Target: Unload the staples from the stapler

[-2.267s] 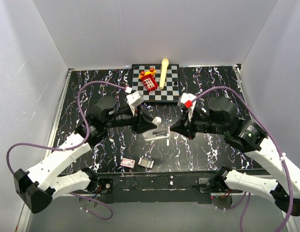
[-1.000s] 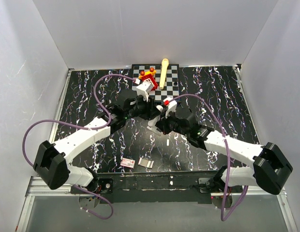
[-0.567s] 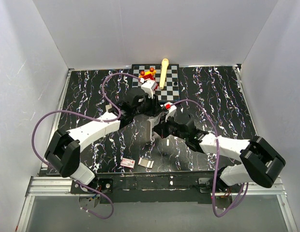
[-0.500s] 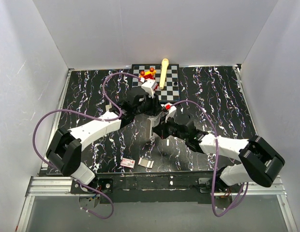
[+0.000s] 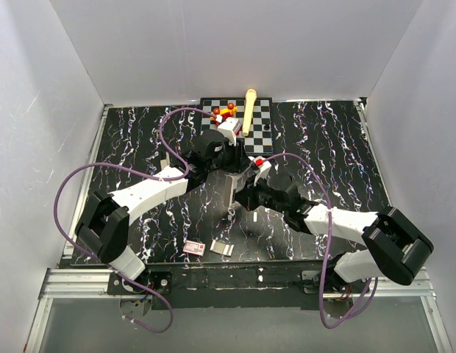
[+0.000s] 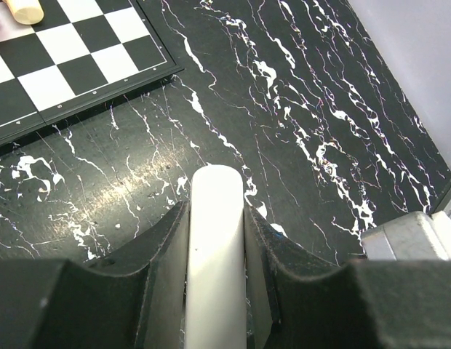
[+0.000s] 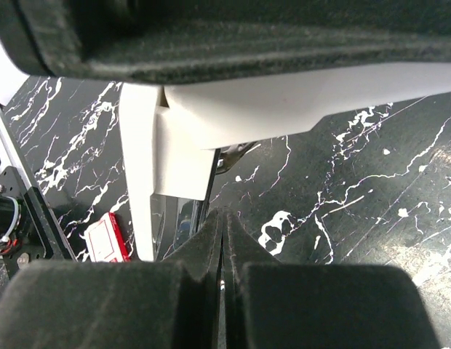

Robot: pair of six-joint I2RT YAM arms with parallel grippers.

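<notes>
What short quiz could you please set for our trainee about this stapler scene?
1. True or false: the left hand grips the slim white-and-grey metal stapler.
2. Where does the small red-and-white flat box lie? A on the chequered board; B near the black marbled table's front edge; C against the back wall.
3. Is the right hand open or shut?
Key: 1 true; 2 B; 3 shut.

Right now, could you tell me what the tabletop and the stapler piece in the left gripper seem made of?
Tabletop: black with white veins and a soft sheen, probably marble-print laminate. Stapler, the part in the left gripper: smooth, off-white, rounded end, matte; it looks like plastic, possibly painted metal.
</notes>
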